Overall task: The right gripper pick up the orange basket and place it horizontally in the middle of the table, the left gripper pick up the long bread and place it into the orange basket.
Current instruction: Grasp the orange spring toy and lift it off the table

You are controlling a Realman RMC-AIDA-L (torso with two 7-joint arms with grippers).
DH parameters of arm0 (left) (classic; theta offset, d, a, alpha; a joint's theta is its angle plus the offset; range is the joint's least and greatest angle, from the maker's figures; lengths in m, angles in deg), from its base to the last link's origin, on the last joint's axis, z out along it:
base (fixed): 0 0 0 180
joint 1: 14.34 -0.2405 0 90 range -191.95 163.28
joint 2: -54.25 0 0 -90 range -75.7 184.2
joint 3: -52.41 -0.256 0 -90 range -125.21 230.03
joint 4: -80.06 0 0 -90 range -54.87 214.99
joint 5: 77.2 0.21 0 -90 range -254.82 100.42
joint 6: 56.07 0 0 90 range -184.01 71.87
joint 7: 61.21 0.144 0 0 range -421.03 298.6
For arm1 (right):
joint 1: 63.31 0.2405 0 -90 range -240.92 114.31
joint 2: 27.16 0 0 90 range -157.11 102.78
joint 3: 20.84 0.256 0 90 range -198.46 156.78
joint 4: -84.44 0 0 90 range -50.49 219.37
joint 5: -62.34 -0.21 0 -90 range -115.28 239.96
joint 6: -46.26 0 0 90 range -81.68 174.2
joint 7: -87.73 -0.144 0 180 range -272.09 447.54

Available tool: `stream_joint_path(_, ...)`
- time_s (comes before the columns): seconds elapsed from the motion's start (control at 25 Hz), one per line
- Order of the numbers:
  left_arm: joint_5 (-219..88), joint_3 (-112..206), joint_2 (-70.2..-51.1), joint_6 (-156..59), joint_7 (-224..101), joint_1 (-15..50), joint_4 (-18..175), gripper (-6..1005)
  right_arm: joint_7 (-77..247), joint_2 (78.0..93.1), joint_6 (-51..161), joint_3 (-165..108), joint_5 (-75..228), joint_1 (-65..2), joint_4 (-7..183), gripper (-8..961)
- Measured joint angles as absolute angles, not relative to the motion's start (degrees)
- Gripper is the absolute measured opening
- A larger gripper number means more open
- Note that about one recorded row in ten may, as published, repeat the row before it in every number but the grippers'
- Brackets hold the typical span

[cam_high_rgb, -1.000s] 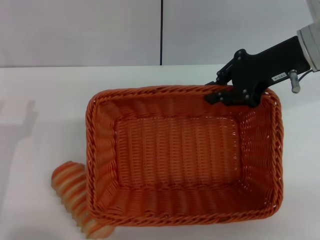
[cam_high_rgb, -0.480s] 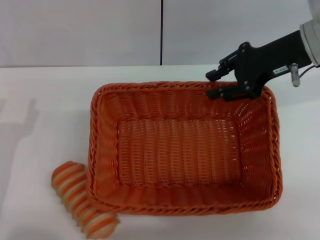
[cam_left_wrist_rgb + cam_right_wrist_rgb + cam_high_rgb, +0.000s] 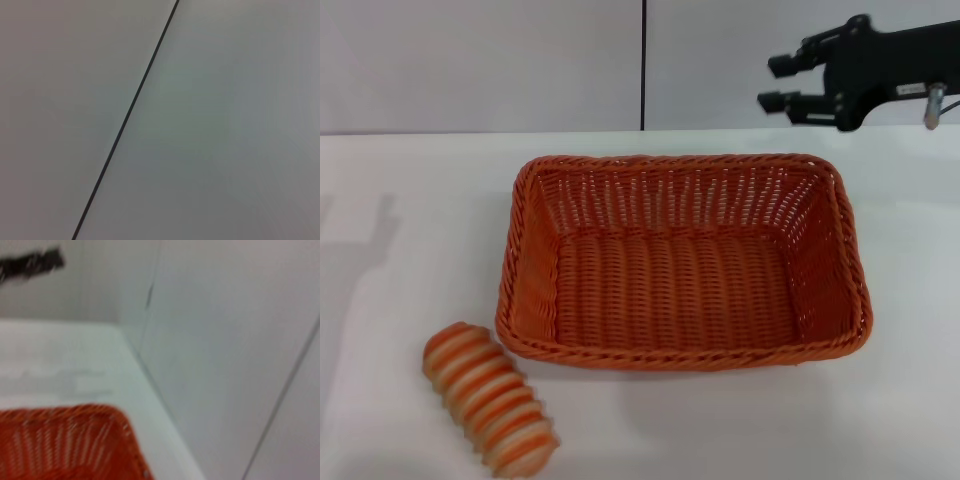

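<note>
Basket heading: the orange basket [image 3: 685, 262] sat flat on the table [image 3: 410, 230], open side up, its long axis running left to right across the head view, long sides parallel to the table's far edge.
Basket position: it lay near the middle of the table, nothing inside it.
Right claw: the right gripper [image 3: 778, 83] hung in the air beyond the basket's far right corner, in front of the grey wall [image 3: 480, 60], and its two short fingers stood apart with a clear gap between them, holding nothing at all!
Basket versus claw: the basket lay below and nearer the robot than that gripper, well apart from it, no contact anywhere.
Wrist check: the right wrist view caught one corner of the basket [image 3: 65, 442] against the white table and the wall.
Bread heading: the long bread [image 3: 490, 397] lay on the table on its side, long axis on a diagonal, far end angled toward the robot's left, near end toward the right.
Bread position: it rested just beside the basket's near left corner, outside the rim, not touching.
Left claw: seen as a dark blur in the right wrist view; its own wrist view showed only wall with a dark seam [image 3: 127, 112].
In the way: nothing lay between bread and basket but bare tabletop.
</note>
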State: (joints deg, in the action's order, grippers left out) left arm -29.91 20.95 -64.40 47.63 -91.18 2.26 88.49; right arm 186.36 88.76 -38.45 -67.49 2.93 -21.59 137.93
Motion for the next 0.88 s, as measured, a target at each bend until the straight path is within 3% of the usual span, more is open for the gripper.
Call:
stream_joint_path(0.36, -29.9, 13.7, -63.83, 47.6, -94.8, 0.6, 83.1, 705, 191.9, 89.52, -39.4, -57.3, -21.9, -35.1, 132.2, 392)
stream_joint_path(0.52, -29.9, 6.4, -62.35, 44.4, -104.5, -3.0, 73.6, 702, 195.8, 89.29, -42.3, -50.3, -33.4, -42.5, 124.5, 391)
stream_joint_path(0.6, -29.9, 2.4, -61.27, 42.6, -108.1, -4.3, 69.8, 700, 198.4, 89.29, -43.4, -46.1, -38.0, -45.6, 119.9, 391)
stream_joint_path(0.88, -19.9, -6.1, -53.12, 39.7, -119.7, -6.1, 63.7, 694, 202.3, 90.63, -45.2, -31.8, -42.1, -53.4, 112.9, 392)
